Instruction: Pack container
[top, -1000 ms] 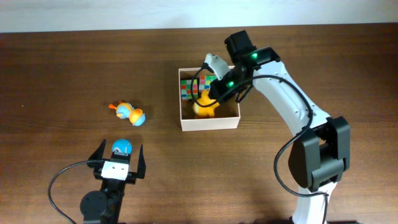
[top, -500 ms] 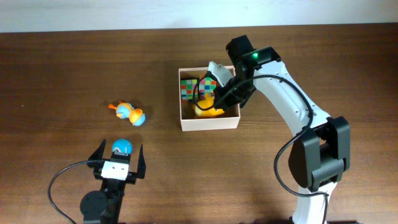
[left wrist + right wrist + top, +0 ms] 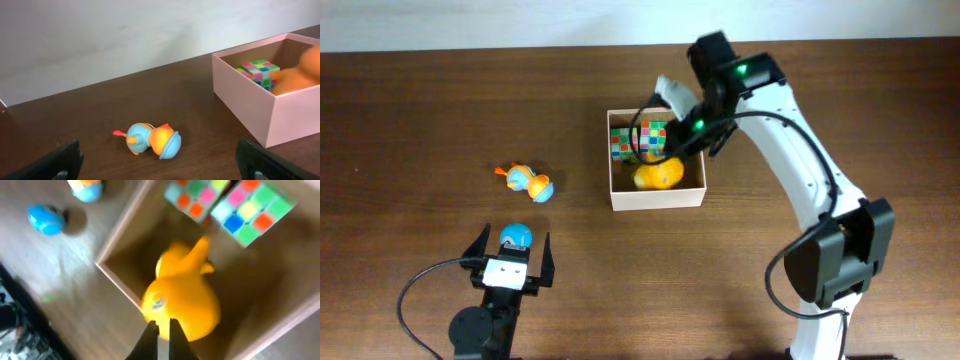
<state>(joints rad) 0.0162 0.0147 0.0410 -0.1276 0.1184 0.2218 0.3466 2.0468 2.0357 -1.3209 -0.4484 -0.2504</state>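
A dark brown wooden table [image 3: 420, 120] meets a plain white wall [image 3: 125, 35] behind it.

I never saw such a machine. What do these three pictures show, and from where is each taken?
Two robot arms work at a brown wooden table. One picture looks down from above; the other two come from cameras on the wrists. The square cream-walled container holds a yellow toy duck and two multicoloured puzzle cubes. An orange and blue toy and a small round blue toy lie on the table. The right gripper is shut above the duck, holding nothing. The left gripper is open, gripping nothing.
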